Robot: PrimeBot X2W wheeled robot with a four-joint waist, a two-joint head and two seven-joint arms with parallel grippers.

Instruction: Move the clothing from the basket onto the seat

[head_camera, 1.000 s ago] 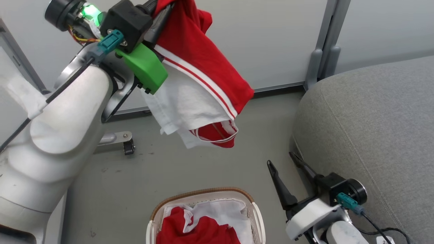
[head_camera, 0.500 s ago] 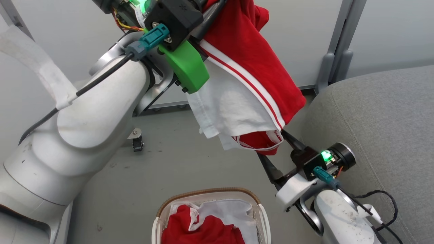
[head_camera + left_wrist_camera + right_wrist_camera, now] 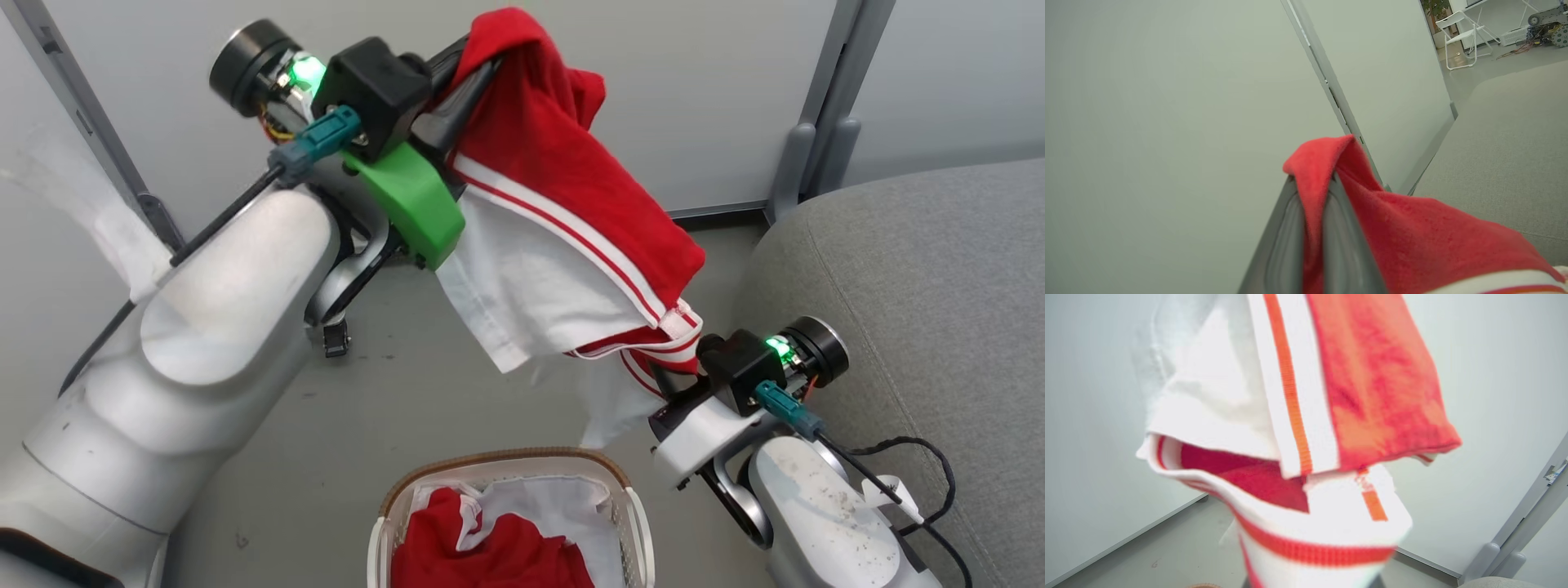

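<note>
My left gripper [image 3: 469,77] is raised high and shut on a red garment [image 3: 563,204] with a white panel and thin red-and-white stripes. The left wrist view shows the red cloth [image 3: 1412,228] pinched between the fingers [image 3: 1286,232]. The garment hangs down toward the right gripper [image 3: 661,363], whose fingers are hidden under the striped hem [image 3: 1306,539]. More red clothing [image 3: 490,559] lies in the cream basket [image 3: 506,465] on the floor below. The grey seat [image 3: 922,269] is at the right, beside the right arm.
Pale partition panels with a grey post [image 3: 824,98] stand behind. A caster wheel [image 3: 333,339] sits on the grey floor under my left arm. A black cable [image 3: 914,469] loops off the right wrist. A white folding chair [image 3: 1461,36] is far off.
The head camera has shifted. My right gripper has risen under the hanging garment's hem, which now covers its fingers. The left gripper still holds the garment aloft.
</note>
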